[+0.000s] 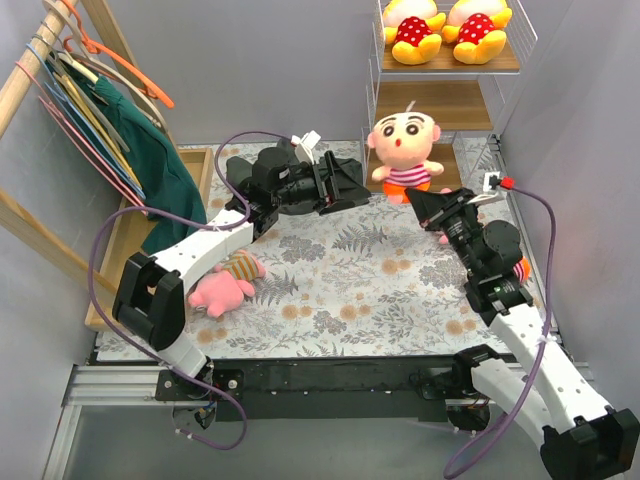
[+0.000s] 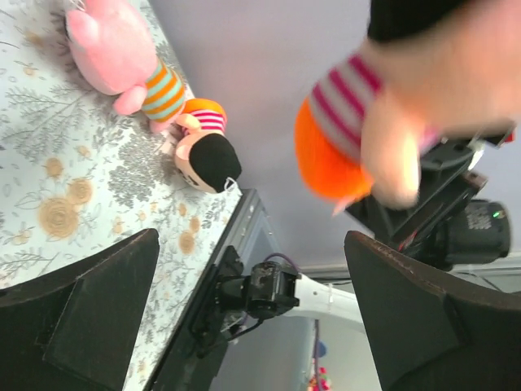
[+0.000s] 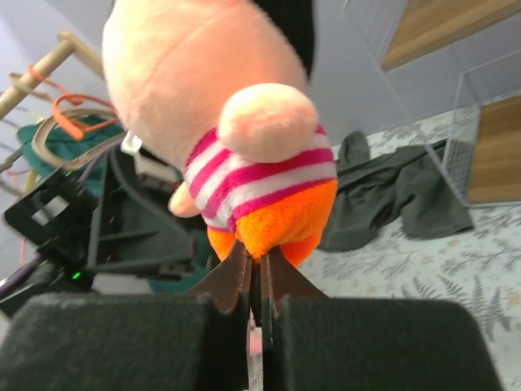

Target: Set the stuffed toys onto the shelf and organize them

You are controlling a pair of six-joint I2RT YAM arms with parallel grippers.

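Black-haired doll (image 1: pixel 403 150) wears pink-white stripes, orange shorts; the tablecloth (image 1: pixel 350 280) is floral

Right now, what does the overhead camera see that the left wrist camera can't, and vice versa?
Only overhead: the shelf, two yellow dolls on its upper board, the clothes rail, and a pink doll by the left arm. Only the left wrist: another pink doll and a black-haired doll lying together on the mat, mostly hidden from above by the right arm. Both: the striped doll held up by the shut right gripper, with the left gripper open beside it.
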